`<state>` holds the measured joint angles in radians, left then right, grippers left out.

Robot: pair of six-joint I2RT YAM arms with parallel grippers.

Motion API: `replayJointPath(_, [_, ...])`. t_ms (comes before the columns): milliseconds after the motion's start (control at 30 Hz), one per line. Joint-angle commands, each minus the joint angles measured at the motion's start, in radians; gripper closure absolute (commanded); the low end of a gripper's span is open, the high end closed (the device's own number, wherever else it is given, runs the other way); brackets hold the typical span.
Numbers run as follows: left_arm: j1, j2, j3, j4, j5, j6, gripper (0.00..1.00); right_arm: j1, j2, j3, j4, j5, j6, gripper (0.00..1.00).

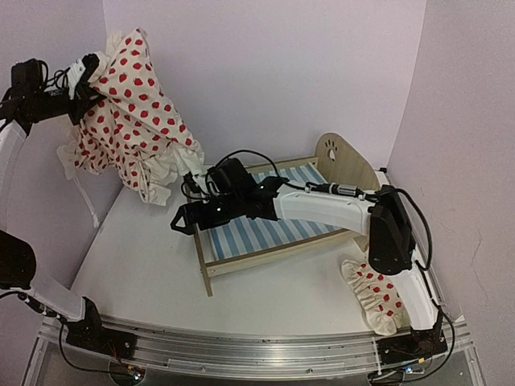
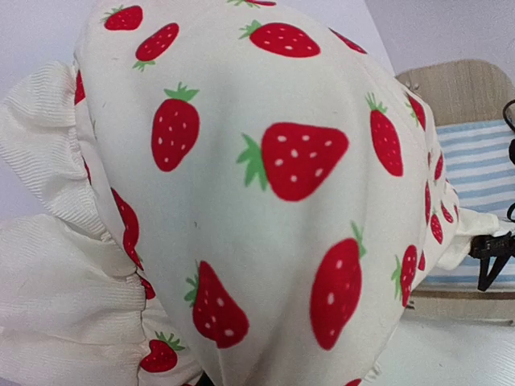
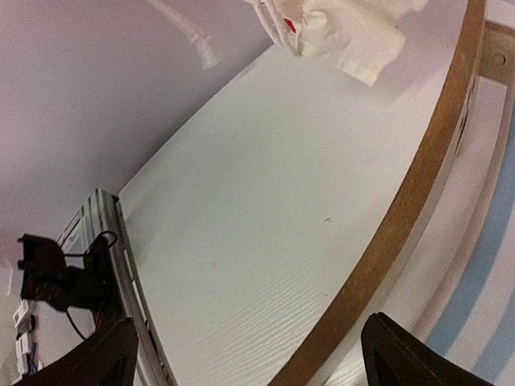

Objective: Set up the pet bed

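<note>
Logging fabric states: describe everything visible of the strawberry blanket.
The strawberry blanket is cream cloth printed with red strawberries, edged with a plain cream ruffle. The left gripper holds it bunched and raised at the back left; it hangs in folds, its lower ruffle reaching down beside the pet bed.

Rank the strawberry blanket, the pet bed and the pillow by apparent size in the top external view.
1-2. strawberry blanket and pet bed: about alike; the blanket hangs raised, nearer the camera, and the right arm hides part of the bed, so unranked.
3. pillow: clearly smallest.
</note>
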<state>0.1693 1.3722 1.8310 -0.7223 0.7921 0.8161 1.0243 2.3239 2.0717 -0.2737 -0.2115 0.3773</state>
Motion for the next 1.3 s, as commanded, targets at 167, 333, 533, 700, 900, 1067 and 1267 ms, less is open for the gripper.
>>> replayJointPath(167, [-0.179, 0.196, 0.405, 0.026, 0.094, 0.002, 1.00, -0.122, -0.647, -0.299, 0.101, 0.015, -0.266, 0.02])
replayJointPath(333, [-0.321, 0.254, 0.424, 0.036, 0.049, -0.058, 1.00, -0.135, -0.701, -0.291, 0.089, -0.006, -0.315, 0.02])
replayJointPath(533, [-0.470, 0.308, 0.378, 0.085, -0.032, -0.081, 1.00, -0.147, -0.655, -0.272, 0.090, -0.045, -0.262, 0.02])
replayJointPath(700, [-0.548, 0.369, 0.392, 0.104, -0.060, -0.093, 1.00, -0.151, -0.520, -0.220, 0.093, 0.002, -0.188, 0.02])
replayJointPath(900, [-0.557, 0.436, 0.344, 0.178, -0.105, -0.164, 0.76, -0.219, -0.530, -0.240, 0.092, 0.081, -0.079, 0.94])
replayJointPath(1067, [-0.556, 0.544, 0.413, 0.083, -0.222, -0.256, 0.01, -0.378, -0.620, -0.389, 0.075, 0.068, 0.117, 1.00])
replayJointPath(1267, [-0.560, 0.490, 0.308, -0.041, -0.211, -0.214, 0.04, -0.558, -0.585, -0.388, -0.106, -0.139, 0.166, 1.00])
